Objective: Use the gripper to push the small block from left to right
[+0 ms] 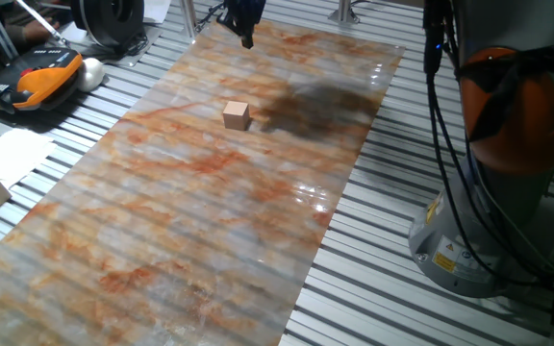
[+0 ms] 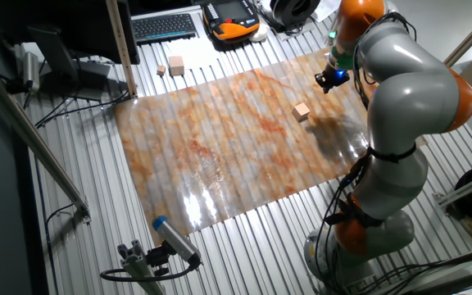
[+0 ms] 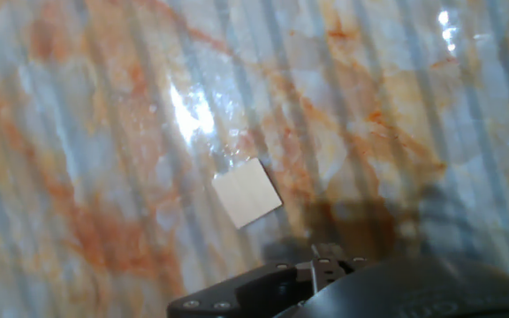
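Marbled sheet (image 1: 210, 221), small block (image 1: 237, 115) corner-on, no long axis; claw (image 1: 246, 34) shut, empty.

Marbled sheet (image 1: 210, 221) on slatted table (image 1: 373, 279); keyboard (image 2: 164, 27), orange-black device (image 1: 35, 79), paler wooden blocks (image 2: 176, 65) beside

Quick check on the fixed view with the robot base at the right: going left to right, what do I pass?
Orange and black handset → small block → pincer → dark shadow patch → robot base. The block and pincer sit close in left-right terms, the pincer slightly further right and farther back.
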{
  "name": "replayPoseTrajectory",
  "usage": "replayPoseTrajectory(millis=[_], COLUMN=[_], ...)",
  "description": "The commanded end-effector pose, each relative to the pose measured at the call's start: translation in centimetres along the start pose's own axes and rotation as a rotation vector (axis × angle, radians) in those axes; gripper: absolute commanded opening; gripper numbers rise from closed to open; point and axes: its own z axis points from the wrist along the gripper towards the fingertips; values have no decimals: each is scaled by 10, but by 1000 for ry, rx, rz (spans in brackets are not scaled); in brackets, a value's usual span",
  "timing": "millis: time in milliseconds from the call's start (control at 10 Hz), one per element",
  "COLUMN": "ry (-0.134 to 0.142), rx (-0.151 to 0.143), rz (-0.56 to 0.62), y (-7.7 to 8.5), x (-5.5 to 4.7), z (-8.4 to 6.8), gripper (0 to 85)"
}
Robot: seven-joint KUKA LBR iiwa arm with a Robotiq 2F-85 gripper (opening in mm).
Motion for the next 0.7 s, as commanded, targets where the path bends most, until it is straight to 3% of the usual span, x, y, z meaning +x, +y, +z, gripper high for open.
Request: replayPoseTrajectory(millis=[0, 200, 500, 600], ry=[2, 31, 30, 23], rx=[1, -13, -36, -52], rz=[4, -28, -111, -139], y=[0, 0, 0, -11], x=[0, 0, 0, -3], z=[0, 0, 0, 1], gripper=[0, 0, 0, 0])
